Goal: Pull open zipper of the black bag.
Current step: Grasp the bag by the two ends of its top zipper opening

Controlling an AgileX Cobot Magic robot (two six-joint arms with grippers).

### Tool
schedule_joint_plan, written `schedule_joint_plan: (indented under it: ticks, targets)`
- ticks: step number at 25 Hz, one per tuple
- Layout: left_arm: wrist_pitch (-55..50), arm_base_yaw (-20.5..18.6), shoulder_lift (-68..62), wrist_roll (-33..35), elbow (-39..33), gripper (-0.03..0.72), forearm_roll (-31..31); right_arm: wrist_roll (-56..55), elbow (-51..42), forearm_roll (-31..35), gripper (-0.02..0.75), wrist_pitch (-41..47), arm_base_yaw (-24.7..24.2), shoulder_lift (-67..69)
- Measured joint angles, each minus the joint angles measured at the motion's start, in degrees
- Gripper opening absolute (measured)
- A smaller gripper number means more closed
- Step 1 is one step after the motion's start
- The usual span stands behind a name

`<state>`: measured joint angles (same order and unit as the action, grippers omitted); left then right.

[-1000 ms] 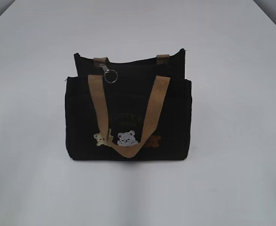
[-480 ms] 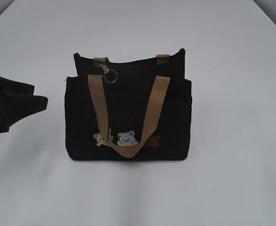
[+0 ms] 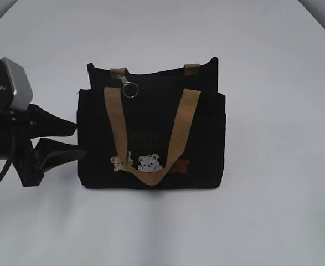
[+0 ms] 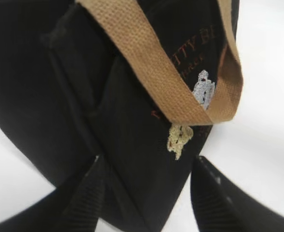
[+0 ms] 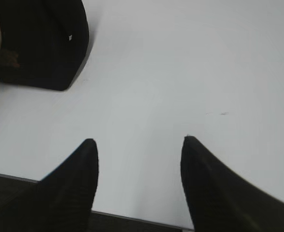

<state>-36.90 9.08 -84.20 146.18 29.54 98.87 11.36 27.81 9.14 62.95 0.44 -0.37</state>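
On a white bench [image 3: 273, 221], the left gripper [image 3: 80, 141] reaches the near-left corner of the black bag [image 3: 201, 138], its jaws parted and straddling the fabric edge without clamping, apparently to brace the bag for the pull. The right gripper [image 5: 138, 159] hangs over bare bench to the bag's right, jaws apart, holding nothing. A tan handle [image 3: 179, 127] drapes over the bag's front. Farther back, the zipper's ring pull [image 3: 130, 89] sits at the top's left end, untouched.
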Motion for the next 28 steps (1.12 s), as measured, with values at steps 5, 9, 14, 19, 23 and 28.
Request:
schedule_joint_plan:
  ticks: [5,9,14,19,23,28]
  targets:
    - [0.08,0.16,-4.93,0.63,4.17,0.435,0.20,-0.51,0.00,4.20,0.428,-0.05,0.00,0.00]
    - [0.08,0.16,-7.40,0.63,6.72,0.436,0.25,1.18,0.00,7.17,0.428,-0.28,0.00,0.00]
    - [1.39,0.22,-8.25,0.63,9.05,0.435,0.25,5.83,0.00,11.00,0.428,-0.28,-0.02,3.47]
    - [2.63,0.22,-8.25,-0.70,9.31,0.435,0.25,7.18,0.00,11.95,0.428,-0.28,-0.02,9.64]
    - [4.87,0.22,-8.25,-2.61,9.31,0.435,0.25,7.37,0.00,12.00,0.428,-0.28,-0.02,12.59]
    - [0.26,0.22,-8.25,-3.03,9.34,0.435,0.25,7.42,0.00,12.04,0.428,-0.28,-0.02,12.72]
